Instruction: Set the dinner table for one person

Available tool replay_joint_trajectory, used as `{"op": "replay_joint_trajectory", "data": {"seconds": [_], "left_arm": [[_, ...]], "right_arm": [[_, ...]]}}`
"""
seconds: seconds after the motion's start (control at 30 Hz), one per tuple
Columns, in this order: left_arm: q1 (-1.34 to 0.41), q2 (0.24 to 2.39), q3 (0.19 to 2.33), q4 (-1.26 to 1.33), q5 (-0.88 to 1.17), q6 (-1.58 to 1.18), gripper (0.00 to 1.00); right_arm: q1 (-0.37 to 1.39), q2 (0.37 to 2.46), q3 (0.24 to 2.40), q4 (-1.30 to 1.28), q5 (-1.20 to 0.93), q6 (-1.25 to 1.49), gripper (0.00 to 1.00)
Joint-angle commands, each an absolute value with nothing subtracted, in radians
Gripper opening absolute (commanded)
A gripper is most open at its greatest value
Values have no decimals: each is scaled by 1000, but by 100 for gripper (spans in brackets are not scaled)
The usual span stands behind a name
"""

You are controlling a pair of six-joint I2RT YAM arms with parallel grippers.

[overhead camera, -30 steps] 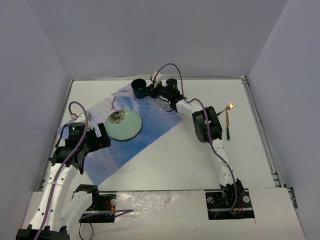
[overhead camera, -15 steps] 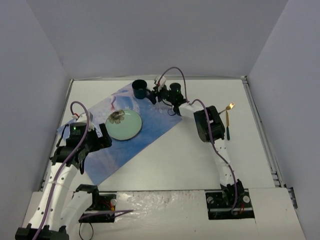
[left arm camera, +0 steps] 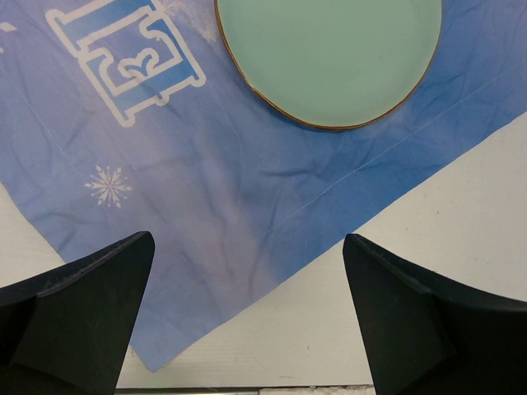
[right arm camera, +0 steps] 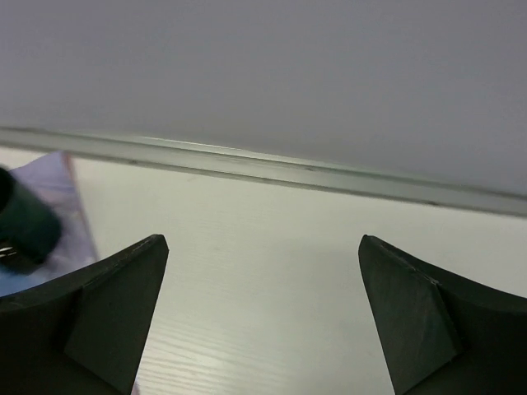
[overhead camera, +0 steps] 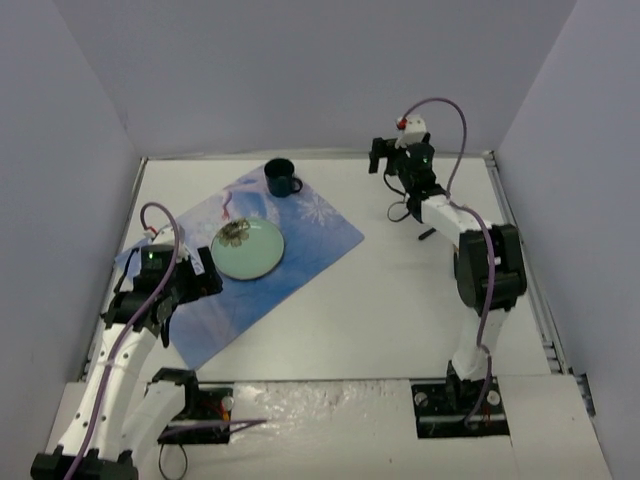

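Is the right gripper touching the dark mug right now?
Apart. The top view shows bare dinner table between the right gripper and the mug; the jaws stand open and empty.

Shows creased, matt, cloth-like placemat (left arm camera: 247, 206), smooth glossy plate (left arm camera: 329, 58) with gilt edge, matt white faintly wood-grained dinner table (right arm camera: 288, 313) with dull metal rim (right arm camera: 247, 161).

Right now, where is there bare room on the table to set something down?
Widest: dinner table between the placemat's right edge and the right arm. Smaller: the far strip between the mug and the right claw. Crowded: the left, where plate and left arm cover the placemat.
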State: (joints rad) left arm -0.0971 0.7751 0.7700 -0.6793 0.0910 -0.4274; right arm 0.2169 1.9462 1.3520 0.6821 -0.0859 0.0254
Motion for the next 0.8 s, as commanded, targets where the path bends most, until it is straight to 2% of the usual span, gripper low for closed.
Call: {"op": "replay_joint_trajectory", "data": {"seconds": [0.0, 0.2, 0.5, 0.67, 0.77], "left_arm": [[-101, 782, 792, -655, 81, -439, 97], [-101, 786, 792, -656, 92, -439, 97], [-100, 812, 789, -647, 125, -436, 97], [-100, 818, 790, -649, 133, -434, 97], [-100, 815, 789, -644, 137, -434, 97]], "right_arm": [[152, 1798, 1277, 436, 204, 138, 99], [40, 1702, 1156, 235, 297, 255, 98], [-108, 1671, 1027, 89, 186, 333, 94], [-115, 1689, 1006, 71, 132, 330, 91], [-117, 1700, 988, 52, 107, 321, 86]]}}
